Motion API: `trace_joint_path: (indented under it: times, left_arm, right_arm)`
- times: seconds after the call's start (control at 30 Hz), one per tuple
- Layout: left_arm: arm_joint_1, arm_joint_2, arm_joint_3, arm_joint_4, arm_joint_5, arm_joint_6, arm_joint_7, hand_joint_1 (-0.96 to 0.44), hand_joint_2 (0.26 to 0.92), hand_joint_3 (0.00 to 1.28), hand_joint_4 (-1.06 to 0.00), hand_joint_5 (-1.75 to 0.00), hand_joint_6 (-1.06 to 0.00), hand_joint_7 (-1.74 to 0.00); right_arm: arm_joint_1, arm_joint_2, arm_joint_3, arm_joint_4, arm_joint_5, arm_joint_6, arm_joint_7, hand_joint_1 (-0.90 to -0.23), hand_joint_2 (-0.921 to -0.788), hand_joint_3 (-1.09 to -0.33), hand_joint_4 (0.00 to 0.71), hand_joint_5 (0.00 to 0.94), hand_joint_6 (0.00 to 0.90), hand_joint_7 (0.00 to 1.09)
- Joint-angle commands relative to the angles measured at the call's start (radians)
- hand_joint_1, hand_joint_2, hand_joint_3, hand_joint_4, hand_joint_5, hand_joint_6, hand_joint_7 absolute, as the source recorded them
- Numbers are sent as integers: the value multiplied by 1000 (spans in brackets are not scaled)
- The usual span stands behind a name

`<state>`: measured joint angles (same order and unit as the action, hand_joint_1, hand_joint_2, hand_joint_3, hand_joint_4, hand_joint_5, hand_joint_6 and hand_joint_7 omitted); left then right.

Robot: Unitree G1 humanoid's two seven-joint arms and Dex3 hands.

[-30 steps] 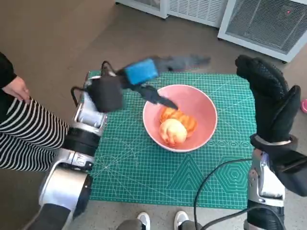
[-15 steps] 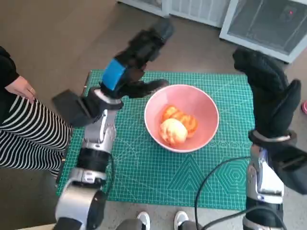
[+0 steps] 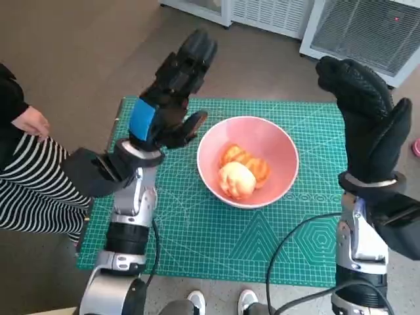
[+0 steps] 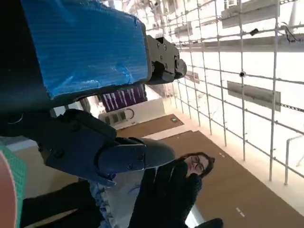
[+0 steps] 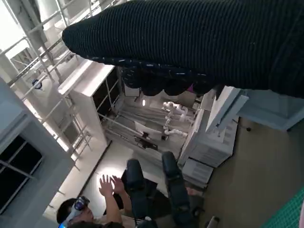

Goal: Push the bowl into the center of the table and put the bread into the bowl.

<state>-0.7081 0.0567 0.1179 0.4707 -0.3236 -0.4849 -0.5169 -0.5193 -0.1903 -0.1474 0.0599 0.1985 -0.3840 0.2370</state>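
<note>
Green cutting mat (image 3: 197,249) covers the small table, and the pink bowl (image 3: 279,141) sits about at its middle with the bread (image 3: 239,174) already lying inside, toward the near wall. Both hands are raised off the surface and hold nothing: the left hand (image 3: 167,98) hangs just beside the bowl's left rim with its fingers spread and pointing away from the robot, while the right hand (image 3: 367,125) stands upright, fingers apart, well off the bowl's right side. The bowl lies between them, nearer the left hand. By my reading the task looks finished, and any coming move is probably only drawing the arms clear without knocking the rim. A person in striped clothing sits at the left.
</note>
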Motion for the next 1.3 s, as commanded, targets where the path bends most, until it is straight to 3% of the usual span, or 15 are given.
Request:
trace_joint_path:
  times: [0.03, 1.3]
  left_arm:
    - [13, 2, -3, -31, -16, 13, -15, -657, 921, 490, -89, -15, -183, -2]
    - [14, -6, 20, -10, -40, -4, -51, -652, 921, 440, -79, -11, -181, -4]
  right_arm:
    - [-5, 3, 8, 15, -13, 18, -9, -691, -921, -683, 175, 5, 44, 488]
    - [-25, 1, 21, 63, -32, -15, -4, -696, -921, -693, 159, 0, 22, 491]
